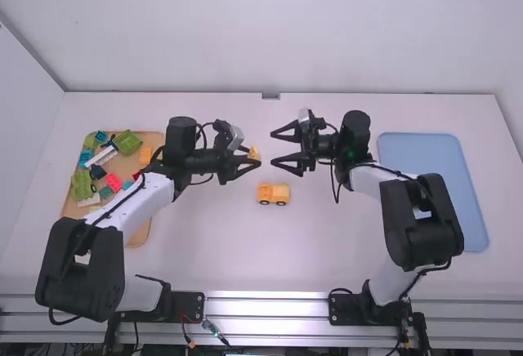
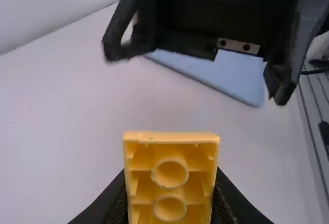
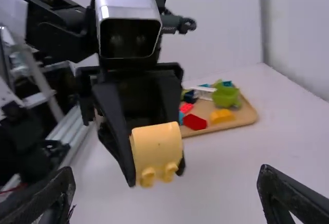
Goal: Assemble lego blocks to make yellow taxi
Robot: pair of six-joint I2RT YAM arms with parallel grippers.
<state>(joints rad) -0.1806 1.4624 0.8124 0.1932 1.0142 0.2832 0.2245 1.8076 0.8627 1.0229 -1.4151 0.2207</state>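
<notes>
My left gripper (image 1: 248, 162) is shut on a small yellow block (image 1: 254, 153), held above the table left of the right gripper. The left wrist view shows the yellow block (image 2: 170, 175) with its hollow, tube-lined side, between the left gripper's fingertips (image 2: 171, 196). My right gripper (image 1: 279, 149) stands open and faces the block across a gap; in the right wrist view the fingers of the right gripper (image 3: 167, 196) are wide apart. Below both grippers in the high view, a yellow car-shaped assembly (image 1: 274, 193) with dark wheels rests on the table.
A wooden tray (image 1: 137, 236) at the left holds several coloured blocks, among them green, blue, red and yellow ones. At the right lies a blue tray (image 1: 425, 150), with the right arm reaching over part of it.
</notes>
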